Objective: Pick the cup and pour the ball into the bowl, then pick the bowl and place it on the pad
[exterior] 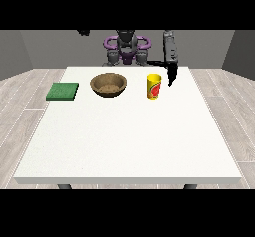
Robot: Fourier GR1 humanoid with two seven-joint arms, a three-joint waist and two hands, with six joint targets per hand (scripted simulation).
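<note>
Cup: we see the yellow cup (154,86) standing upright on the white counter (129,141), its long axis vertical, just right of the counter's middle line in the view.
Ball: we cannot make it out; we judge it sits inside the cup.
Bowl: the brown bowl (108,85) rests upright beside the cup, on the cup's left in the view, with a bare strip of counter between them.
Pad: the green pad (63,91) lies flat near the counter's left edge, to the bowl's left in the view.
Nearer hand: the hand at the view's right (172,74) hangs just beside the cup, pointing down; the cup lies to its left in the view and slightly toward the camera.
Hand state: we cannot tell how its fingers lie.
Other hand: the hand at the view's left (83,32) is raised well apart from everything.
Coming move: we judge a short sideways reach to the cup's wall.
</note>
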